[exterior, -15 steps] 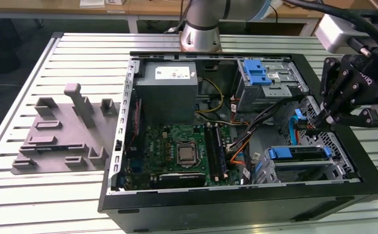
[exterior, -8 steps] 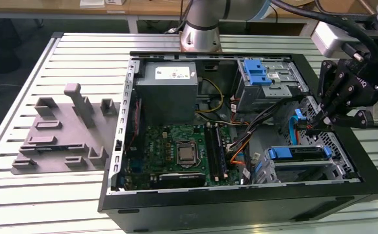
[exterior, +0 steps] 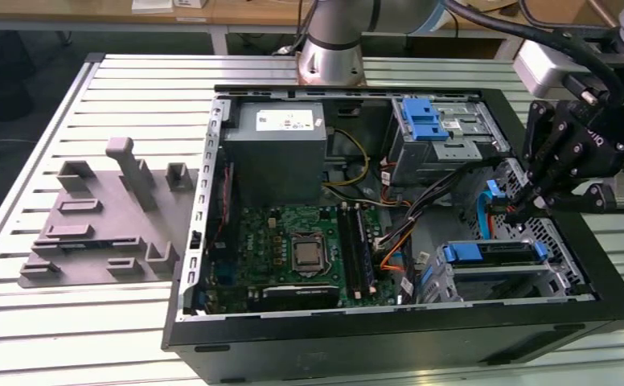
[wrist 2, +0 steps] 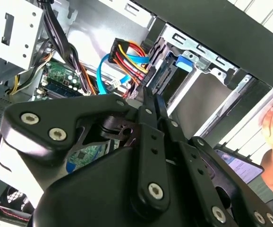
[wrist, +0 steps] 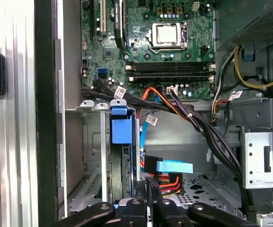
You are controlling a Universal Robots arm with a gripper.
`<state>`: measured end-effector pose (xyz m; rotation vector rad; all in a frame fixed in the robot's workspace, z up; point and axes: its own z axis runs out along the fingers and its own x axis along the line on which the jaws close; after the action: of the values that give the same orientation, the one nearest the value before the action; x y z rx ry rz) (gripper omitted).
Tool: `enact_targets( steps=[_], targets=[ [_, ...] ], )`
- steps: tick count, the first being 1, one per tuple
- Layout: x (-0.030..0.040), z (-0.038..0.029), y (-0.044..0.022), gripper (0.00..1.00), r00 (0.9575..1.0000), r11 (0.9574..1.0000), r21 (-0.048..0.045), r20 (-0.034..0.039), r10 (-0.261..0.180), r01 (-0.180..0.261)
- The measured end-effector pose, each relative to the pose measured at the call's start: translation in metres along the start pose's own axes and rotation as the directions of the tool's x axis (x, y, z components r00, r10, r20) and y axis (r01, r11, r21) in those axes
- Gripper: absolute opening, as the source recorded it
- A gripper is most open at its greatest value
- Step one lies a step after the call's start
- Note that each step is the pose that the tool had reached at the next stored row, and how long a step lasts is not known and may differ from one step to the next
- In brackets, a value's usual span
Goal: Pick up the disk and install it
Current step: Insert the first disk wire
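One disk sits slotted in the drive cage with the claw just above it, pressed together on nothing; judged the seating step, needing a square push clear of the blue cable.

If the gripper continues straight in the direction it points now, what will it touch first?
Probably the bundle of red, yellow and orange cables with their black connector, just ahead of the gripper in the first wrist view, beside the drive cage. Depth is unclear.
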<state>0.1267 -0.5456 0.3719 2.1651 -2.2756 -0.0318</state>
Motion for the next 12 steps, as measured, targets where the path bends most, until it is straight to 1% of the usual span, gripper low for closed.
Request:
enact_targets(
  steps=[5, 6, 12],
  targets=[
    [-0.0001, 0.0055, -0.0009, 0.19, 1.0000, 1.0000, 0.0003, -0.0001, 0.000, 0.000],
    [-0.0001, 0.0065, -0.0010, 0.25, 1.0000, 1.0000, 0.0003, -0.0001, 0.000, 0.000],
    [-0.0009, 0.0124, -0.0036, 0.25, 1.0000, 1.0000, 0.0004, -0.0001, 0.000, 0.000]
  ],
)
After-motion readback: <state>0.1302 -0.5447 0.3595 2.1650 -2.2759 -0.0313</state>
